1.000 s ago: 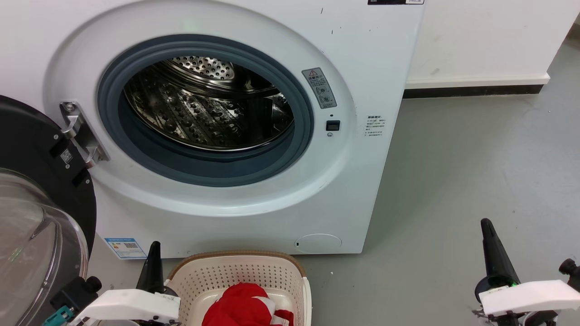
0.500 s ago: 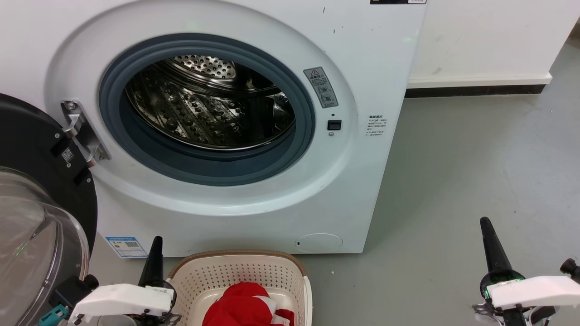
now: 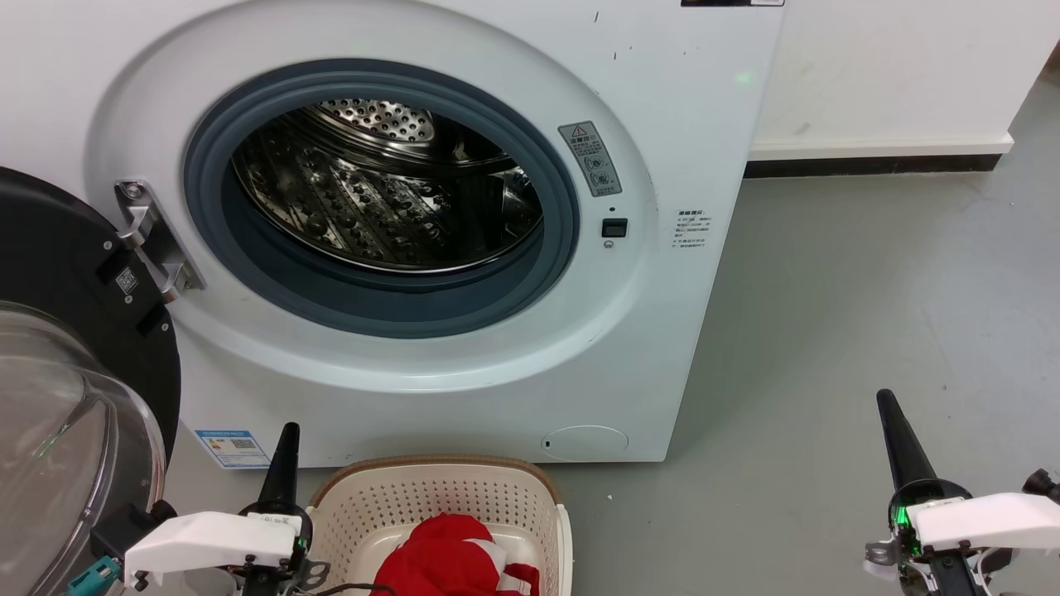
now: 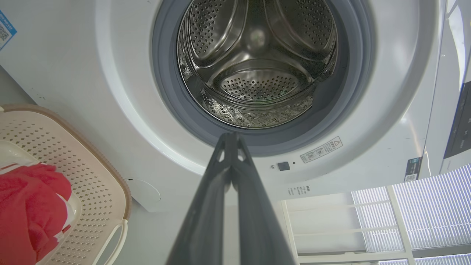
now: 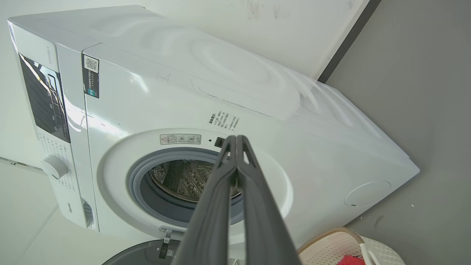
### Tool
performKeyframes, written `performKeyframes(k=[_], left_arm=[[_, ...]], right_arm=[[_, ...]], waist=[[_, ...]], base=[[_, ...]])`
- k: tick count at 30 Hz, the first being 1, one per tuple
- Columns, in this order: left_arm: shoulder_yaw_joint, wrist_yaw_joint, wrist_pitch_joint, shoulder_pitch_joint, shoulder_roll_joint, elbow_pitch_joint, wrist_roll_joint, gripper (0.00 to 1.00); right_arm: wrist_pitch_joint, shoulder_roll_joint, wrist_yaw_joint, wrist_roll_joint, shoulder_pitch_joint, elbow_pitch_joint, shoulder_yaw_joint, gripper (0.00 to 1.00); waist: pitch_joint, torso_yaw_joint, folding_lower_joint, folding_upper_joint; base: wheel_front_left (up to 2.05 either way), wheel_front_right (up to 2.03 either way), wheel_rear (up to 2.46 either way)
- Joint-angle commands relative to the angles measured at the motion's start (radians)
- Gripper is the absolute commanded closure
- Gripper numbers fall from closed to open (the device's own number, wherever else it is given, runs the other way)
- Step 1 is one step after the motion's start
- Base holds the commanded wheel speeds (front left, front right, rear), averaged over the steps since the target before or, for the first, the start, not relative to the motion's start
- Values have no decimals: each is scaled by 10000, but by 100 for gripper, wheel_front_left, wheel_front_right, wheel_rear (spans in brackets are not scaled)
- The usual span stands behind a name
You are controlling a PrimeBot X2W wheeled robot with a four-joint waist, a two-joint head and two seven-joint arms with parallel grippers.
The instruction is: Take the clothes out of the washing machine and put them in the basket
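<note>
Inside: washing machine [image 3: 679,116] looks empty.
Load: red clothes [image 3: 447,563] lie in the basket [image 3: 414,501].
Grip: left gripper [image 4: 231,137], right gripper [image 5: 235,138], fingers [image 5: 215,206] pressed together, empty.
Next: likely finished; nothing left to fetch.

No wording is legible. The large white front-loading washing machine [image 3: 431,414] carries a grey warning sticker [image 3: 589,159] with a red triangle sign beside its porthole. It also has a small block of black print [image 3: 690,229] too fine to read and a blue-edged label [image 3: 233,448] with a QR code low on its front. A white QR sticker [image 3: 126,281] sits on the black door frame [image 3: 58,248].
</note>
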Motion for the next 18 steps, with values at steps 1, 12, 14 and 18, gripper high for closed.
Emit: performKeyframes(k=[1, 12, 14, 18], left_arm=[[41, -85, 65, -242, 22, -27, -279, 100], [104, -191, 306, -361, 22, 74, -1308, 100], [115, -202, 355, -386, 22, 91, -1487, 100], [136, -242, 444, -439, 22, 123, -1831, 100]], right_arm=[[76, -43, -1, 284, -264, 13, -38, 100], [331, -25, -1, 1307, -418, 212, -116, 100], [398, -20, -1, 1479, -443, 249, -131, 100], [482, -12, -2, 1831, -501, 325, -158, 100]], waist=[[2, 5, -1, -1], [20, 36, -1, -1], [23, 42, -1, -1], [29, 54, -1, -1]], base=[[0, 0, 0], [0, 0, 0], [0, 0, 0], [0, 0, 0]])
